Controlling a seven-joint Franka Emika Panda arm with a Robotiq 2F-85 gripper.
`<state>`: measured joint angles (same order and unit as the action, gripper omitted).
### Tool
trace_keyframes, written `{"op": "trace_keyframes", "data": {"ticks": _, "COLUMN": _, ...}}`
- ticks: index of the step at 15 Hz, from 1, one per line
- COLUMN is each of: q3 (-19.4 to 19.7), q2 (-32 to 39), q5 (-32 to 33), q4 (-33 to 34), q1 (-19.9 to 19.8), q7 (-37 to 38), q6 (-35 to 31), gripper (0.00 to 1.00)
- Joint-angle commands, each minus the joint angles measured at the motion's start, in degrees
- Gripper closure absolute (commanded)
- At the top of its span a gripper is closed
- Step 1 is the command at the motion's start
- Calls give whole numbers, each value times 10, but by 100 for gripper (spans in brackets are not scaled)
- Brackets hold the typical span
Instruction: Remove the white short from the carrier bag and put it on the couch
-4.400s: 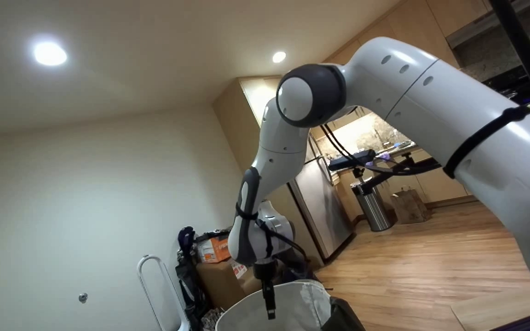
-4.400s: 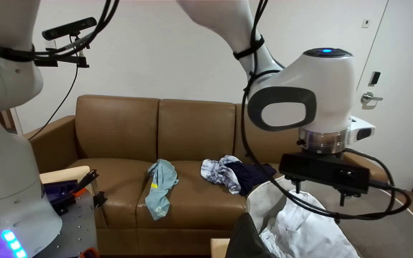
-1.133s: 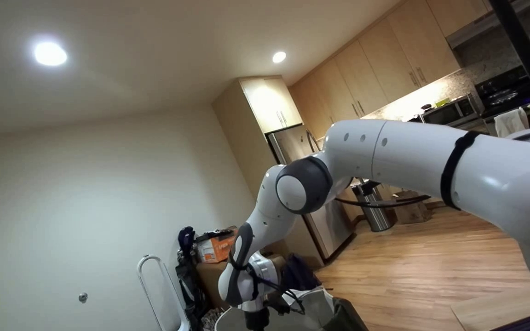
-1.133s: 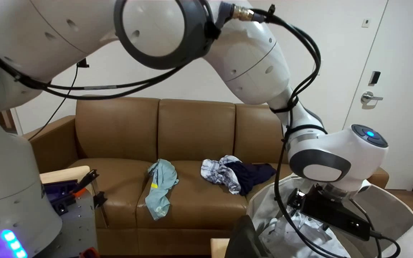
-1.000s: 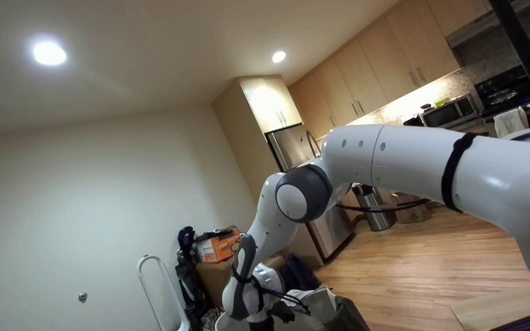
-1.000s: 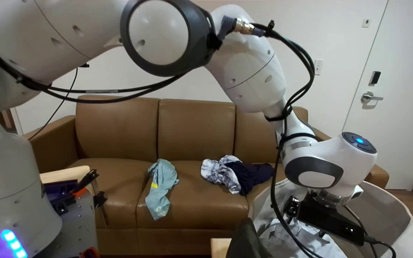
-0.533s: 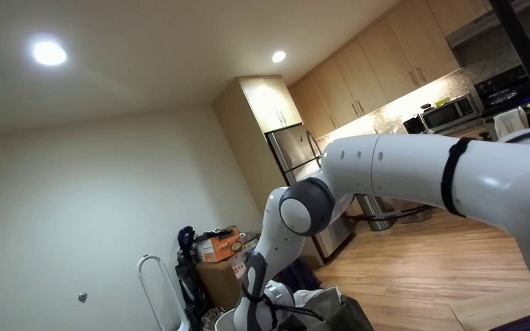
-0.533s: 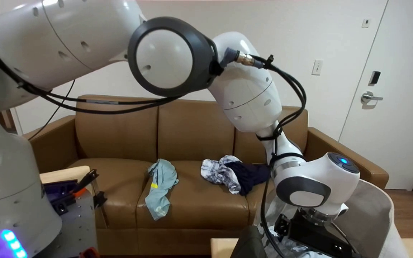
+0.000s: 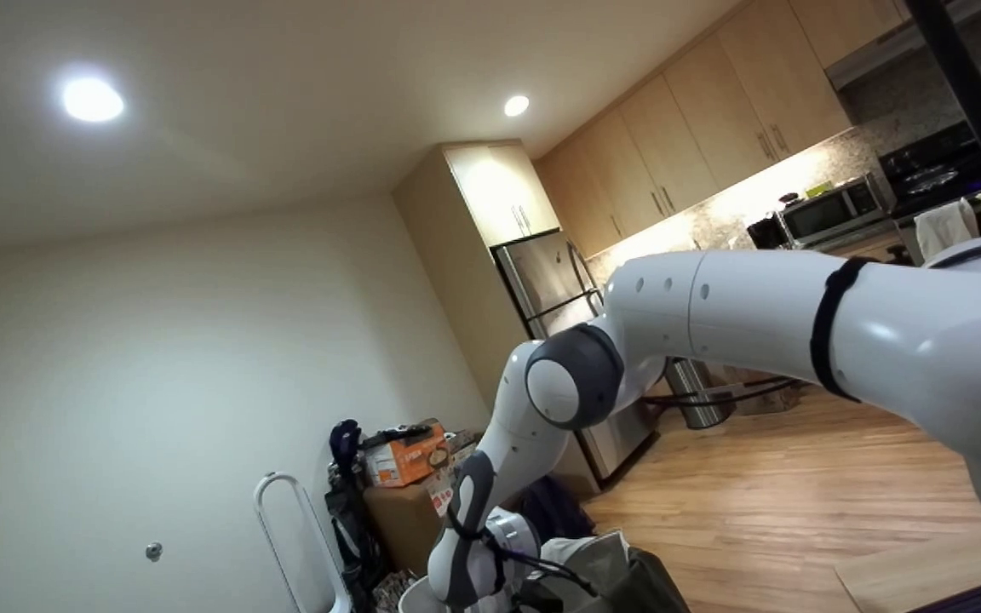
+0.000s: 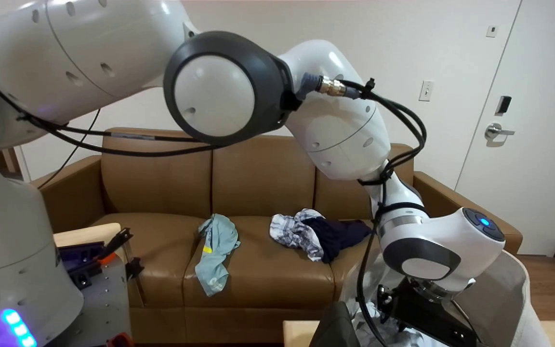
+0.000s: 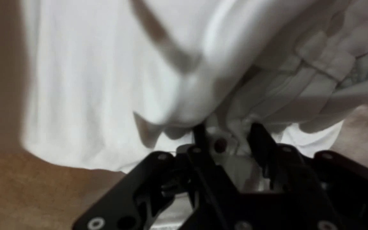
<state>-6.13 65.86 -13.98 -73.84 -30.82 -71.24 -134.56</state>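
Gripper (image 11: 227, 137) around white short (image 11: 107, 83) — inside carrier bag's rim (image 10: 522, 286)

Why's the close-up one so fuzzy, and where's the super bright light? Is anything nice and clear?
In the wrist view, the white shorts look blurry, maybe too close or moving, with dark shadows in the folds; in an exterior view, a ceiling light glares white and the fridge looks slanted; in an exterior view, the couch looks fairly sharp.
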Motion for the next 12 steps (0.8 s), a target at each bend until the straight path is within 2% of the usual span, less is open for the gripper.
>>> {"op": "trace_keyframes", "data": {"ticks": 1, "q3": -31, "q2": 5, "q5": -19, "q4": 19, "q1": -26, "q7": -28, "q6": 44, "gripper": 91}}
{"op": "trace_keyframes", "data": {"ticks": 3, "q3": -37, "q2": 2, "q5": -21, "q4": 25, "q1": -31, "q7": -35, "q6": 55, "gripper": 94}}
{"op": "trace_keyframes", "data": {"ticks": 4, "q3": -41, "q2": -3, "q5": -23, "q4": 29, "q1": -34, "q7": -39, "q6": 56, "gripper": 90}}
{"op": "trace_keyframes", "data": {"ticks": 6, "q3": -49, "q2": -15, "q5": -30, "q4": 32, "q1": -38, "q7": -43, "q6": 40, "gripper": 93}}
{"op": "trace_keyframes", "data": {"ticks": 12, "q3": -70, "q2": -78, "q5": -10, "q4": 19, "q1": -23, "q7": -67, "q6": -84, "gripper": 91}}
